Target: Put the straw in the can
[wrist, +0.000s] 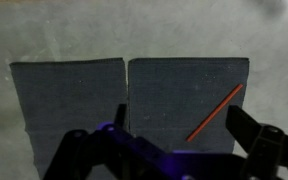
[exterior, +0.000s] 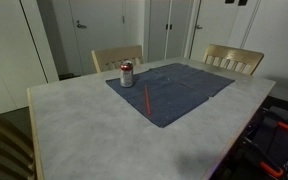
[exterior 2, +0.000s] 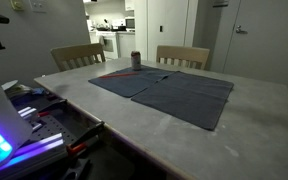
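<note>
The silver can [exterior: 127,74] with a red band at the top stands upright at a far corner of a blue-grey cloth [exterior: 184,85] on the table; it also shows in an exterior view [exterior 2: 136,60]. The red-orange straw [exterior: 147,100] lies flat on the cloth just beside the can, and shows faintly in an exterior view [exterior 2: 117,73]. In the wrist view the straw [wrist: 215,114] lies diagonally on the cloth [wrist: 74,100]. My gripper [wrist: 182,122] hangs high above the cloth, open and empty, the straw between its fingers in the picture. The can is out of the wrist view.
The cloth is two pieces laid side by side on a pale marble-look table [exterior: 84,130]. Two wooden chairs [exterior: 117,55] [exterior: 234,58] stand at the far side. Equipment with blue lights [exterior 2: 4,140] sits beside the table's near edge.
</note>
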